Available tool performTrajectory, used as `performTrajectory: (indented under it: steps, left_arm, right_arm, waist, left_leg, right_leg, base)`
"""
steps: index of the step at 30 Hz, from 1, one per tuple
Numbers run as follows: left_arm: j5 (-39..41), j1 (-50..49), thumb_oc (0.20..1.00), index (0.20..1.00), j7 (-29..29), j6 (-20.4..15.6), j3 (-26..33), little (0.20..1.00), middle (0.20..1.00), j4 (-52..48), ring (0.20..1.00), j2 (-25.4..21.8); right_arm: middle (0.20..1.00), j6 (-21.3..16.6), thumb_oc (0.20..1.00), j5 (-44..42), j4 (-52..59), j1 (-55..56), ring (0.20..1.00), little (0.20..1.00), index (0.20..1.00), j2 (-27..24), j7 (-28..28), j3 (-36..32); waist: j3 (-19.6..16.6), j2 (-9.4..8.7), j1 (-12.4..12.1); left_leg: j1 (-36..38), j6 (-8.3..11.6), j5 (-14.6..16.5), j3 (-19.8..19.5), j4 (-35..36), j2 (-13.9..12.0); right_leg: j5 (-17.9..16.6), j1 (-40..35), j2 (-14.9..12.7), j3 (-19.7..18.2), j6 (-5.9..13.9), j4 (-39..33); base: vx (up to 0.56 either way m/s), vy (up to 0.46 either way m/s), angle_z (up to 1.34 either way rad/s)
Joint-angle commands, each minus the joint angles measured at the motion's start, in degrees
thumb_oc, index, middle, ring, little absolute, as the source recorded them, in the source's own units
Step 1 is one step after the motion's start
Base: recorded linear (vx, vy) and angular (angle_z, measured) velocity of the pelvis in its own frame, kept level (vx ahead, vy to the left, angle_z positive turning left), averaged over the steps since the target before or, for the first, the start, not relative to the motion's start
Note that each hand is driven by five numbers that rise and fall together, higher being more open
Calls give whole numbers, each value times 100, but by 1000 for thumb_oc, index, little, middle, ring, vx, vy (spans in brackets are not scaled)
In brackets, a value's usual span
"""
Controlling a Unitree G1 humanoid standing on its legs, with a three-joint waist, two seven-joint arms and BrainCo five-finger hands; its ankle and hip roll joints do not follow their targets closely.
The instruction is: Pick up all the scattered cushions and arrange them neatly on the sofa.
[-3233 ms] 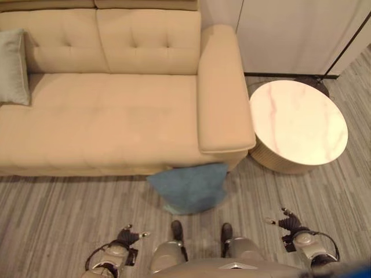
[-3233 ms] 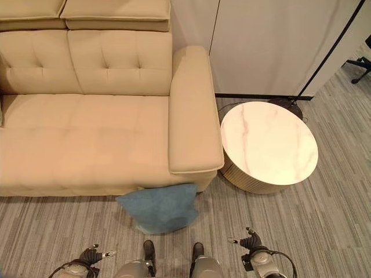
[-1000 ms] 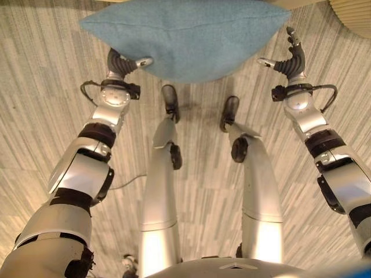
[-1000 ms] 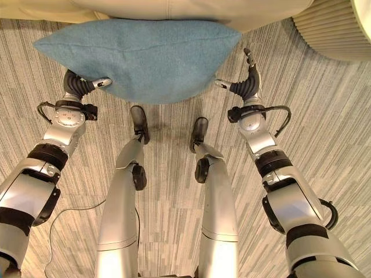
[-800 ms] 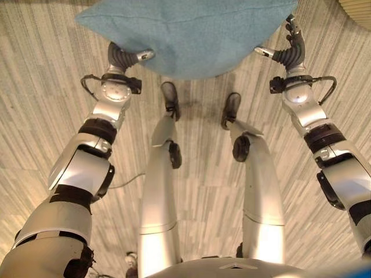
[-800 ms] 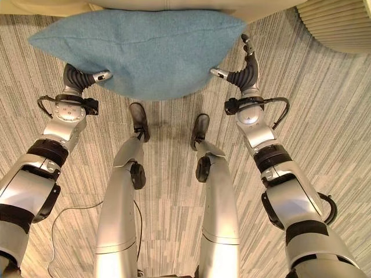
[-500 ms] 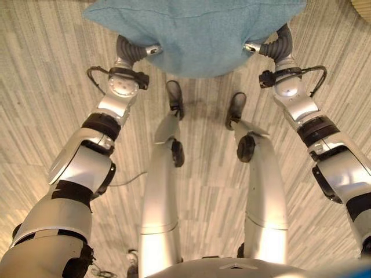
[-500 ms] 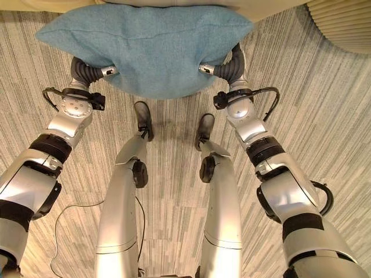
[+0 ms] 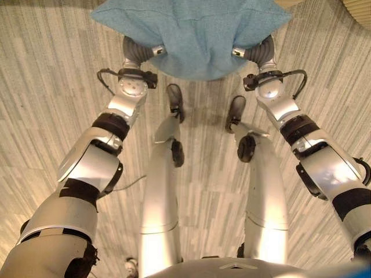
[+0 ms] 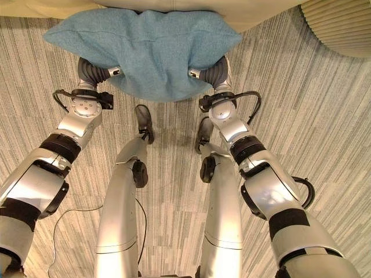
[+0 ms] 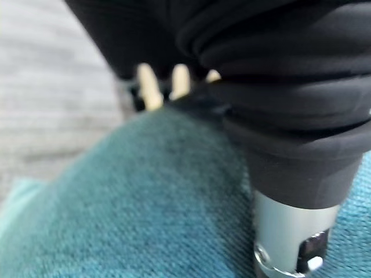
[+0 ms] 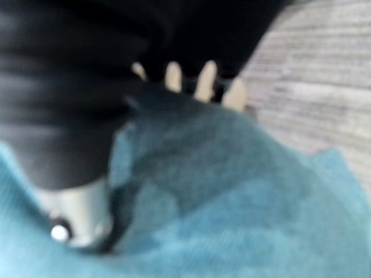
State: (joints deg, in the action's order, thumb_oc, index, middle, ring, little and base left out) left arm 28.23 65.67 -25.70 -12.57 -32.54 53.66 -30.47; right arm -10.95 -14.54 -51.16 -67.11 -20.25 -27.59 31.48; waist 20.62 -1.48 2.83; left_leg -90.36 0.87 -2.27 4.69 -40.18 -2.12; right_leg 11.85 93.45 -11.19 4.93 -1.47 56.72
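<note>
With each robot hand, left (image 9: 141, 53) and right (image 9: 257, 52), starting to close on the blue cushion (image 9: 191, 32), I should lift evenly.

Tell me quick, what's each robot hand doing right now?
Left robot hand: starting to close on the blue cushion, thumb on top.
Right robot hand: starting to close on the same cushion's other side.

At twelve o'clock the sofa (image 10: 174, 8) front blocks me just behind the blue cushion (image 10: 148, 49), which covers the floor ahead. The round table (image 10: 342, 26) crowds the two o'clock corner. I see bare striped floor (image 10: 324, 127) open at three and at nine o'clock, wide enough for an arm to swing out.
</note>
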Motion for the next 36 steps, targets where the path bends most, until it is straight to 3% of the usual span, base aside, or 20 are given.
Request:
performTrajectory:
  steps: [1, 6, 8, 13, 25, 27, 28, 36]
  left_arm:
    - [97, 626, 200, 200, -90, -680, 269, 200, 200, -742, 200, 199]
    - [179, 370, 200, 200, -115, -738, 432, 200, 200, -1075, 200, 40]
    - [238, -8, 200, 200, -27, -762, 688, 200, 200, -1324, 200, 41]
    - [236, -557, 200, 200, 63, -788, 1010, 200, 200, -1751, 200, 346]
    - [-303, -2504, 200, 200, 623, -841, 1277, 200, 200, -2892, 200, 1088]
    - [-262, -2885, 200, 200, 688, -874, 1272, 200, 200, -3007, 200, 1162]
    - [-205, -3194, 200, 200, 758, -896, 1304, 200, 200, -3094, 200, 1226]
    - [-119, -4293, 200, 200, 924, -846, 1362, 200, 200, -3352, 200, 1489]
  right_arm:
    - [200, -244, 200, -32, 160, -511, 200, 200, 200, 772, 119, 601]
    - [200, -223, 200, 63, 388, -451, 200, 200, 200, 502, 72, 499]
    - [200, -236, 200, 208, 729, -190, 200, 200, 200, 161, 72, 181]
    - [200, -257, 200, 394, 1178, 313, 200, 200, 200, -25, 68, -204]
    - [200, -335, 200, 976, 2361, 2093, 200, 200, 200, -4, 404, -844]
    - [200, -345, 200, 957, 2522, 2451, 200, 200, 200, 55, 503, -875]
    - [200, -324, 200, 990, 2608, 2722, 200, 200, 200, 70, 574, -891]
    - [200, -335, 200, 1133, 3112, 3957, 200, 200, 200, 51, 800, -1068]
  waist:
    - [49, 165, 23]
    - [47, 144, 25]
    - [-162, 112, 76]
    - [-672, 215, 76]
    - [-827, 148, 96]
    - [-872, 121, 87]
    - [-863, 96, 64]
    - [-910, 15, -9]
  left_leg:
    - [41, 87, 883, -276, -711, 25]
    - [41, 112, 889, -290, -762, 19]
    - [41, 131, 882, -218, -651, 9]
    - [168, 144, 794, -228, -183, -59]
    - [3415, 417, 509, -422, 1970, -39]
    - [4028, 452, 422, -440, 2319, -25]
    - [4556, 470, 188, -439, 2616, 9]
    - [6346, 742, -163, -366, 3349, -149]
  right_leg:
    - [-476, -350, 343, -454, 669, -733]
    - [-469, -350, 347, -465, 666, -644]
    - [-506, -350, 381, -458, 679, -706]
    - [-521, -559, 390, -257, 719, -1168]
    - [-738, -3577, 319, 146, 773, -3045]
    - [-772, -4131, 344, 226, 763, -3337]
    - [-942, -4653, 331, 372, 705, -3660]
    - [-777, -6801, 458, 879, 648, -4499]
  base:
    - [0, 0, 0]
    - [2, -4, 1]
    - [4, -5, 4]
    - [-17, 24, 2]
    - [-25, -23, 2]
    - [-20, -75, 0]
    - [-52, -106, 5]
    - [52, -104, 18]
